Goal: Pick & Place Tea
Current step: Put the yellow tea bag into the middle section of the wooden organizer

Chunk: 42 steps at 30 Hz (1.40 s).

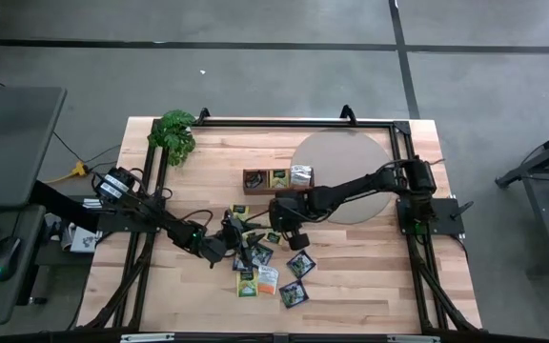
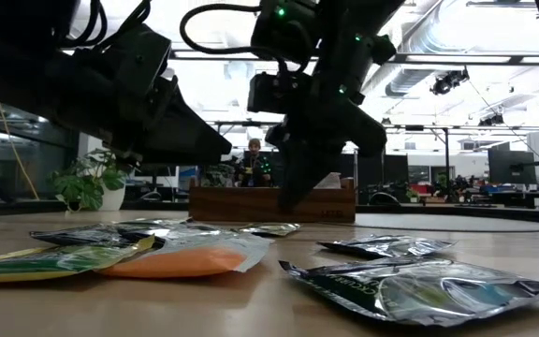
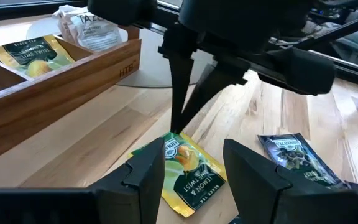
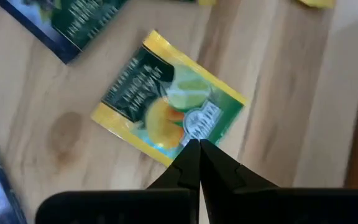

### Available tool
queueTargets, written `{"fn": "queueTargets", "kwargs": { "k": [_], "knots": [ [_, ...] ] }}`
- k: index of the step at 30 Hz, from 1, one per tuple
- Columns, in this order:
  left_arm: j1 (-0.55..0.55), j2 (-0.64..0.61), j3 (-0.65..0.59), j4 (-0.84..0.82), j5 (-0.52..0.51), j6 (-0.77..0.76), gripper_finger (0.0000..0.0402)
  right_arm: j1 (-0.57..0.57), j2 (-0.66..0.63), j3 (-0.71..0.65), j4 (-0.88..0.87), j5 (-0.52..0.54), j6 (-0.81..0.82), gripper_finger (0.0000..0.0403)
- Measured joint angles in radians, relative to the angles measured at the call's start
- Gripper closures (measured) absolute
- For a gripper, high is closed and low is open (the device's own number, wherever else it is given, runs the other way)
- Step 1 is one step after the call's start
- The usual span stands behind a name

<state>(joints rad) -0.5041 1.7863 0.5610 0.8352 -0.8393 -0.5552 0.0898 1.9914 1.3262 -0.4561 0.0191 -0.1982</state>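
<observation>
Yellow-green sachet (image 4: 169, 102), "Lemon & Lime Twist": lies flat on the desk (image 1: 370, 267), just in front of the tray (image 1: 255, 179), label up. You have both arms converged on it.

Right gripper (image 4: 199, 148): fingers pressed together to a single point, tip down at the sachet's near edge. From the pictures you cannot tell whether it pinches the paper or only touches it; no paper shows between the fingers. Likely purpose: to pin or lift the edge, since a flat sachet gives little to grab.

Left gripper (image 3: 194, 171): fingers spread, well above the desk, the same sachet (image 3: 188, 168) lying below and beyond them. Placed, by judgement, to close on the sachet once it is raised.

Tray: wooden, three compartments. One holds a yellow-green sachet (image 3: 33, 53), the next a silver-grey one (image 3: 92, 28).

Loose tea: about ten more sachets scattered on the desk toward its front, one dark (image 3: 297, 158) just beside the left gripper.

Plant (image 1: 174, 133): at the far left corner, well apart from the work.

Risk: with the grippers this close, watch for a finger clash.
</observation>
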Motion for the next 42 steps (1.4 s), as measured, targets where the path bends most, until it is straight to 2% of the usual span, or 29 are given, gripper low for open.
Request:
{"fn": "queueTargets", "kwargs": {
  "k": [14,18,23,29,36,39,42],
  "knots": [
    [0.0,0.0,0.0,0.0,0.012,-0.006,0.0241,-0.008,0.032,0.0,0.006,0.004,0.027,0.0403],
    [0.0,0.0,-0.001,0.0,0.014,-0.01,0.0241,-0.012,0.038,0.001,-0.002,-0.012,0.118,0.0403],
    [0.0,0.0,-0.001,-0.002,0.013,-0.011,0.0241,-0.006,0.063,0.005,0.036,-0.022,0.327,0.0403],
    [0.0,0.0,-0.001,-0.034,0.009,-0.038,0.0241,0.014,0.086,0.005,0.091,0.06,0.505,0.0403],
    [0.0,0.0,-0.002,-0.078,-0.006,-0.085,0.0241,0.038,0.089,0.002,0.102,0.213,0.679,0.0403],
    [0.0,0.0,-0.002,-0.106,-0.035,-0.12,0.0241,0.055,0.091,0.0,0.101,0.293,0.733,0.0403],
    [0.0,0.0,-0.002,-0.15,-0.07,-0.178,0.0241,0.067,0.092,0.0,0.101,0.327,0.785,0.0403]
  ]
}}
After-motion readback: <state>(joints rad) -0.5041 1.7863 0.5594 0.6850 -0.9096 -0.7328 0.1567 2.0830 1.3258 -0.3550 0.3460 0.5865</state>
